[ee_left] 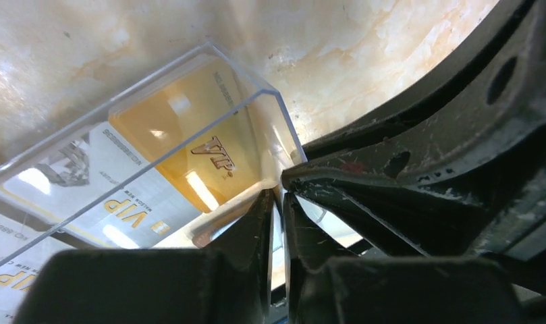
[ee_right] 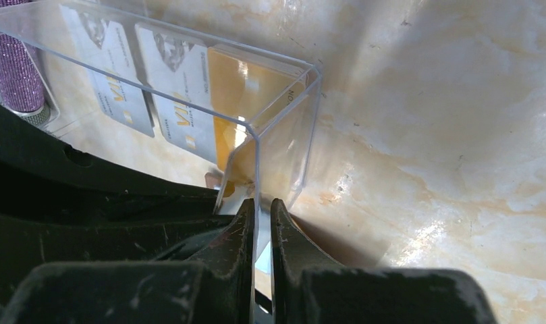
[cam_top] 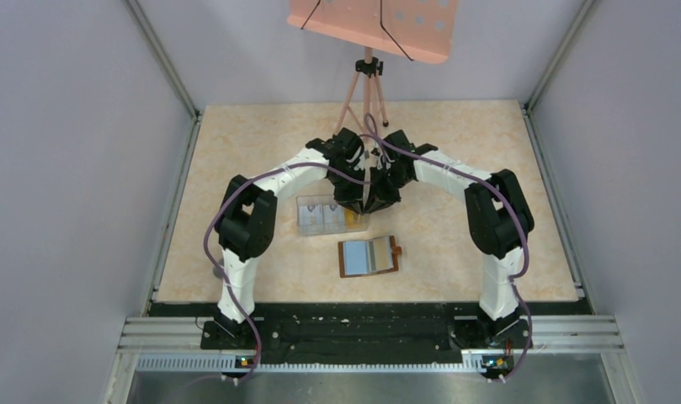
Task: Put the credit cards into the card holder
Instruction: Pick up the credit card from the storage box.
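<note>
The card holder, a brown leather wallet, lies open on the table in front of a clear plastic box. The box holds pale credit cards and an orange-yellow set, which also shows in the right wrist view. Both grippers meet tip to tip over the box's right end. My left gripper is nearly closed at the box's end wall, with no card in it. My right gripper pinches the rim of that wall.
A tripod with a pink board stands at the table's back. Grey walls close in both sides. The clear box's corner sits just under the fingertips. A purple cable hangs at the left.
</note>
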{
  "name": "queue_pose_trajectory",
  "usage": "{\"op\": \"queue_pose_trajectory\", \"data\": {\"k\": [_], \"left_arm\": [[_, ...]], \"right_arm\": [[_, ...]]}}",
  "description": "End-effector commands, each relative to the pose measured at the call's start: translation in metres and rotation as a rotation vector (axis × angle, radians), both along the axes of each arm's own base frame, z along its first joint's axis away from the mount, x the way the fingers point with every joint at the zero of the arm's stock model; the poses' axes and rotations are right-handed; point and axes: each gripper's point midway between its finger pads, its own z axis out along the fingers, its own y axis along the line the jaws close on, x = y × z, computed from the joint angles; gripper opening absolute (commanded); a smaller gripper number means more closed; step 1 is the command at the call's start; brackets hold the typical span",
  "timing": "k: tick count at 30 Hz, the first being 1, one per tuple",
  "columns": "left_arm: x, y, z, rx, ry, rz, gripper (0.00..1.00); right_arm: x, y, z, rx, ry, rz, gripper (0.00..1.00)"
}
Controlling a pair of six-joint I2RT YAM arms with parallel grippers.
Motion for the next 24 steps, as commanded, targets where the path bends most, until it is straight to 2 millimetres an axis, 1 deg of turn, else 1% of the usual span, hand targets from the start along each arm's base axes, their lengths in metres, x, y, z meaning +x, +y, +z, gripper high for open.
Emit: {"op": "queue_pose_trajectory", "data": {"k": [1,2,3,9,11,14,15,17,18,21,22,24], "left_arm": [[0.007,-0.01,0.012,-0.052,-0.062,0.001,0.06],[0.008,-0.009,0.013,-0.049,-0.067,0.006,0.01],[0.009,-0.007,0.015,-0.048,-0.074,0.012,0.0],[0.016,0.006,0.028,-0.065,-0.093,0.077,0.0],[0.017,0.013,0.03,-0.061,-0.094,0.1,0.0],[0.015,0.023,0.026,-0.039,-0.09,0.111,0.0],[0.014,0.026,0.024,-0.029,-0.083,0.11,0.04],[0.012,0.032,0.019,0.004,-0.071,0.108,0.21],[0.011,0.036,0.017,0.021,-0.07,0.108,0.26],[0.011,0.05,0.015,0.095,-0.085,0.12,0.33],[0.012,0.056,0.016,0.123,-0.099,0.126,0.37],[0.012,0.066,0.014,0.175,-0.115,0.13,0.41]], "right_arm": [[-0.009,0.014,0.012,0.062,-0.015,0.043,0.0],[-0.009,0.013,0.012,0.061,-0.012,0.042,0.0],[-0.008,0.013,0.012,0.061,-0.014,0.042,0.0],[-0.007,0.014,0.014,0.062,-0.017,0.041,0.0],[-0.007,0.014,0.014,0.063,-0.019,0.042,0.0],[-0.006,0.014,0.015,0.065,-0.021,0.04,0.0],[-0.007,0.015,0.015,0.065,-0.021,0.042,0.0],[-0.006,0.015,0.016,0.067,-0.023,0.042,0.0],[-0.006,0.015,0.016,0.066,-0.021,0.041,0.0],[-0.007,0.015,0.015,0.066,-0.02,0.042,0.0],[-0.007,0.015,0.016,0.066,-0.021,0.041,0.0],[-0.007,0.014,0.015,0.065,-0.018,0.041,0.0]]}}
